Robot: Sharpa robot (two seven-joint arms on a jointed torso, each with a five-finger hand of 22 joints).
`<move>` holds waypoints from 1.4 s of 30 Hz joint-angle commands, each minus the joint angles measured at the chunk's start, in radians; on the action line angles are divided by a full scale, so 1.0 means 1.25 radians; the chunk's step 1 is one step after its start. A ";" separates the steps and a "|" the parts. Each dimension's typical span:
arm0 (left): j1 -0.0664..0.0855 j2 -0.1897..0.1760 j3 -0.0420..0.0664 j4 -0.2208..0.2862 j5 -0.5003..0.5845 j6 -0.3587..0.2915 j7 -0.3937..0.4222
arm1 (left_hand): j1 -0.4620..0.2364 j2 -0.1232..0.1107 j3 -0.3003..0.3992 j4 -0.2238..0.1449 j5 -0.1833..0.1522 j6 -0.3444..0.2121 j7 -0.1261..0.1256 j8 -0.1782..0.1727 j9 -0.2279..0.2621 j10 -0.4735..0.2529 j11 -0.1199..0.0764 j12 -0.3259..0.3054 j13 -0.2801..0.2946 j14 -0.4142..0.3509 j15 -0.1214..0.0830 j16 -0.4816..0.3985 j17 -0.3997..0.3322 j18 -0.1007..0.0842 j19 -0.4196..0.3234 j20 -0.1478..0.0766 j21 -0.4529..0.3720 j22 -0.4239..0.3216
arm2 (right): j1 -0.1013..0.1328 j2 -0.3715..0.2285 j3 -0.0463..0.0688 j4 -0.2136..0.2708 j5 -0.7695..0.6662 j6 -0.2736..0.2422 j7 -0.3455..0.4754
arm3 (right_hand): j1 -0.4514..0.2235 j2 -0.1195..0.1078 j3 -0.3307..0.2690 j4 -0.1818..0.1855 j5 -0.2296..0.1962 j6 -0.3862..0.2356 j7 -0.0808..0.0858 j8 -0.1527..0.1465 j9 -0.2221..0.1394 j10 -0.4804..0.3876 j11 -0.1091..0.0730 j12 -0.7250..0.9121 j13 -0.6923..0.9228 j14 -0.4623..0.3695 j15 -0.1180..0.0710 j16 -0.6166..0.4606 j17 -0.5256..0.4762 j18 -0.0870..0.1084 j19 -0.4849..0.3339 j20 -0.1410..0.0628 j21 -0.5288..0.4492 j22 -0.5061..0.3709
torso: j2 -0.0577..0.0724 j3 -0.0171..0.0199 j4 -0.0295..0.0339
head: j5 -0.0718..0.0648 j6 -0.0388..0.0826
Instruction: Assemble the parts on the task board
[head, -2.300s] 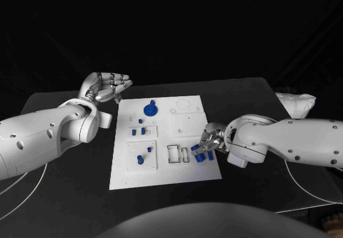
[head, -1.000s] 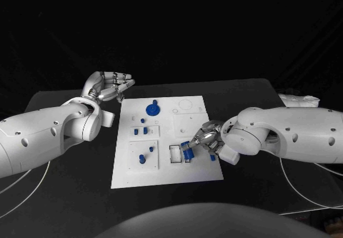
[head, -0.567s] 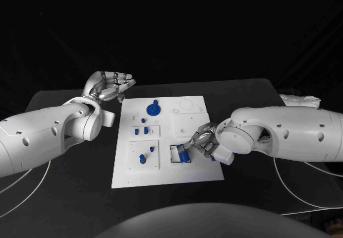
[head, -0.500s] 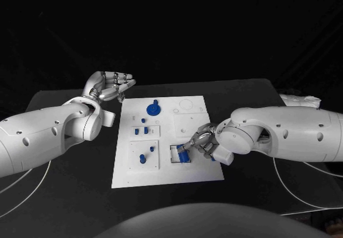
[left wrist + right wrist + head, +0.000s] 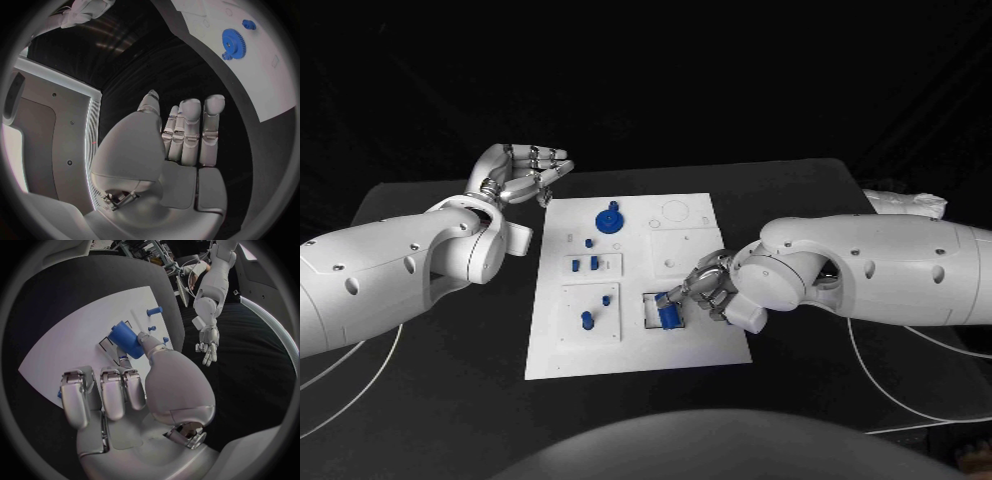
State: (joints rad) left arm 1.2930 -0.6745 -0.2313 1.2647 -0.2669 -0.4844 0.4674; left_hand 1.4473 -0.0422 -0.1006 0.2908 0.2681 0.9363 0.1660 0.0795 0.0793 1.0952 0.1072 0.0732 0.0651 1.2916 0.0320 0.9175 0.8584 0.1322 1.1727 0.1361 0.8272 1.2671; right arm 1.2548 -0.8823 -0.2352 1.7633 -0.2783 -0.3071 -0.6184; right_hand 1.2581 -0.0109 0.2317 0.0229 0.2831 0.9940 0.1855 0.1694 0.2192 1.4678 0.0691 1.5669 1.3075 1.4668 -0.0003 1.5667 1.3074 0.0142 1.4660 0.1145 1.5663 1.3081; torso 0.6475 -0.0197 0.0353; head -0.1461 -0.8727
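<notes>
Fingers (image 5: pixel 145 342) of my right hand (image 5: pixel 708 290) pinched a blue part (image 5: pixel 127 339) over the task board (image 5: pixel 689 345) slots, best squared before pressing; left hand (image 5: pixel 524 172) hung half-curled, empty, off the bench.

Left arm sweeps in from the side, elbow bent, and its left hand (image 5: pixel 519 174) hangs at the far left corner of the task board (image 5: pixel 629 355), over the worktop (image 5: pixel 430 380), fingers (image 5: pixel 190 131) curled loosely in and holding nothing. Right arm reaches across from the other side, wrist turned down, and the right hand (image 5: pixel 704 292) sits low over the board's near right part, pinching a blue part (image 5: pixel 128 339) between thumb and fingers (image 5: pixel 103 396).
</notes>
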 commanded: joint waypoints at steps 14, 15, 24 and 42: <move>0.000 0.000 0.001 0.003 0.000 0.011 0.005 | 0.000 0.010 -0.004 0.001 0.005 -0.003 0.001 -0.003 -0.001 -0.004 0.001 -0.004 0.000 0.003 0.001 -0.004 -0.001 0.005 0.004 0.001 -0.005 -0.001 | -0.002 0.013 0.000 -0.005 0.001 -0.014 -0.014 | -0.014 0.000 -0.004 0.007 -0.039 0.056 -0.047 -0.015 -0.008 0.082 -0.006 0.003 0.211 0.083 -0.004 0.003 0.211 -0.011 0.084 -0.007 0.004 0.210 | 0.000 -0.0002 0.0003 | 0.000 0.000; 0.000 0.000 0.001 0.003 0.000 0.011 0.005 | 0.000 0.010 -0.004 0.001 0.005 -0.003 0.001 -0.003 -0.001 -0.004 0.001 -0.004 0.000 0.003 0.001 -0.004 -0.001 0.005 0.004 0.001 -0.005 -0.001 | -0.002 0.013 0.000 -0.005 0.001 -0.015 -0.014 | -0.016 0.000 -0.005 0.008 -0.042 0.057 -0.047 -0.016 -0.009 0.082 -0.006 0.003 0.211 0.083 -0.004 0.003 0.211 -0.011 0.084 -0.007 0.004 0.210 | 0.000 -0.0001 0.0002 | 0.000 0.000; 0.000 0.000 0.001 0.004 -0.001 0.011 0.004 | 0.000 0.011 -0.005 0.001 0.005 -0.004 0.001 -0.003 -0.001 -0.004 0.001 -0.004 0.001 0.003 0.001 -0.004 -0.001 0.005 0.004 0.001 -0.006 -0.001 | -0.002 0.020 0.000 -0.008 -0.012 -0.006 -0.028 | -0.036 -0.014 -0.022 0.017 -0.070 0.052 -0.042 -0.030 -0.015 0.082 -0.002 0.003 0.211 0.083 -0.002 0.003 0.211 -0.011 0.084 -0.006 0.004 0.210 | 0.000 -0.0003 0.0000 | 0.000 0.000; 0.000 -0.001 0.001 0.003 -0.001 0.011 0.004 | 0.001 0.011 -0.005 0.001 0.005 -0.004 0.001 -0.003 -0.001 -0.004 0.001 -0.004 0.001 0.003 0.001 -0.004 0.000 0.005 0.004 0.001 -0.007 -0.001 | -0.002 0.031 0.000 -0.014 -0.039 0.025 -0.045 | -0.077 -0.033 -0.066 0.038 -0.112 0.047 -0.035 -0.041 -0.019 0.082 0.006 0.003 0.211 0.083 0.004 0.003 0.211 -0.011 0.084 0.000 0.004 0.210 | 0.000 -0.0001 -0.0003 | 0.003 0.000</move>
State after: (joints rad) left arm 1.2930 -0.6770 -0.2311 1.2668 -0.2671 -0.4838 0.4667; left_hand 1.4512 -0.0382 -0.1006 0.2909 0.2680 0.9363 0.1660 0.0795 0.0793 1.0953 0.1071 0.0732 0.0652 1.2916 0.0320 0.9175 0.8584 0.1322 1.1727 0.1361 0.8209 1.2662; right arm 1.2537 -0.8480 -0.2357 1.7436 -0.3114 -0.3058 -0.6724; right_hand 1.1727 -0.0515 0.1530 0.0719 0.1463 1.0557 0.1455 0.1219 0.1952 1.4678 0.0691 1.5669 1.3073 1.4667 -0.0002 1.5667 1.3081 0.0142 1.4660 0.1145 1.5663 1.3077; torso 0.6473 -0.0193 0.0353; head -0.1431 -0.8727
